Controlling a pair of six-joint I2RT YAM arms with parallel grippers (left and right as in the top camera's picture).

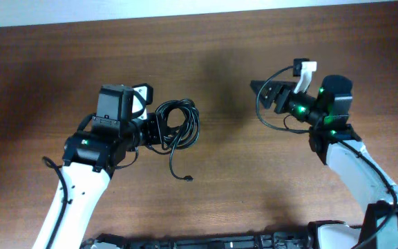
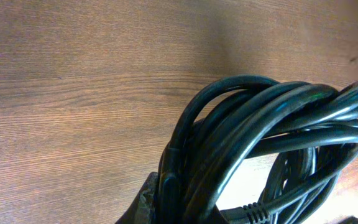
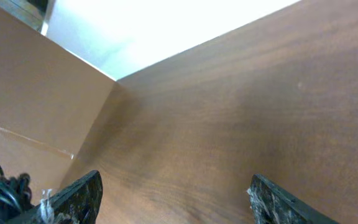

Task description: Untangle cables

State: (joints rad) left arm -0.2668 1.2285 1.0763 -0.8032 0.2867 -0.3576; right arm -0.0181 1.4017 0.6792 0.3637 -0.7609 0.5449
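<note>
The cables (image 1: 177, 124) are a bundle of looped thin black cords left of the table's middle, with one loose end trailing down to a small plug (image 1: 187, 178). My left gripper (image 1: 155, 131) is shut on the left side of the bundle. In the left wrist view the coils (image 2: 272, 143) fill the lower right, pinched at the jaws (image 2: 185, 208), with a ribbed plug end (image 2: 253, 214) beside them. My right gripper (image 1: 267, 93) is open and empty, raised at the right and apart from the cables; its two fingertips (image 3: 176, 199) show with only table between them.
The brown wooden table (image 1: 226, 180) spans the view. The right arm's own thicker black wire (image 1: 271, 117) loops under its wrist. A dark rail (image 1: 206, 242) runs along the front edge.
</note>
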